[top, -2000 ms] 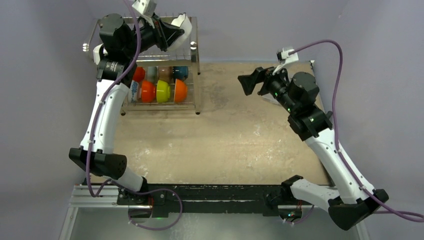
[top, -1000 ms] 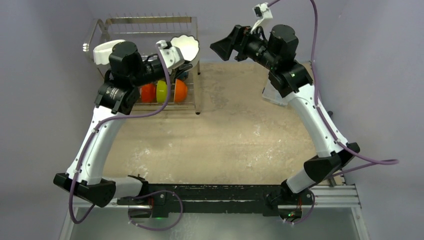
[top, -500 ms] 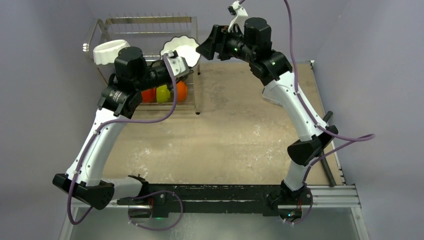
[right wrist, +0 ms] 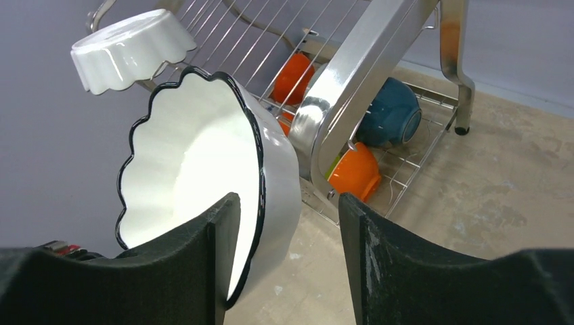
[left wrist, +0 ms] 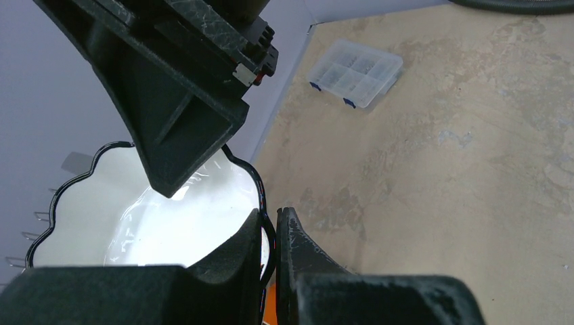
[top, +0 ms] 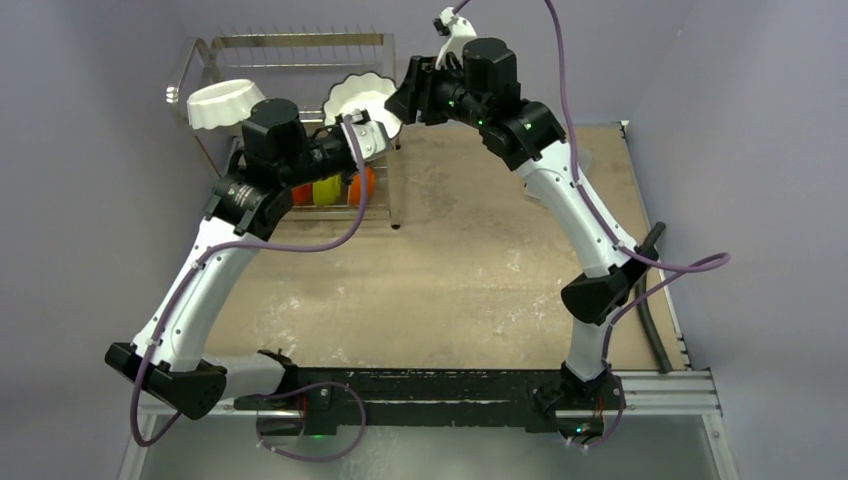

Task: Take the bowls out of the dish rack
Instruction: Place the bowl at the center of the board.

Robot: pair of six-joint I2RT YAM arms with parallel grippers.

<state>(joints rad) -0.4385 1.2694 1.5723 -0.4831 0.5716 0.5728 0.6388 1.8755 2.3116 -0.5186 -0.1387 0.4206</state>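
Note:
A white scalloped bowl with a black rim (top: 360,98) hangs in the air by the dish rack's (top: 290,42) right front corner. My left gripper (top: 383,128) is shut on its rim; the left wrist view shows the bowl (left wrist: 176,210) pinched between the fingers (left wrist: 271,218). My right gripper (top: 402,100) is open. In the right wrist view one finger (right wrist: 220,244) is inside the bowl (right wrist: 189,149) and the other outside its wall. A second white scalloped bowl (top: 222,100) rests on the top tier. Orange (top: 362,186) and yellow-green (top: 323,188) bowls stand on the lower tier.
The right wrist view shows a teal bowl (right wrist: 391,112) and orange bowls (right wrist: 352,172) behind the rack's steel post (right wrist: 365,61). A clear compartment box (left wrist: 355,71) lies on the table by the far wall. A black hose (top: 650,300) runs along the table's right edge.
My left gripper has carried the white bowl a little lower, by the rack's right front corner. My right arm swung from the table's right side to the bowl and now straddles its rim.

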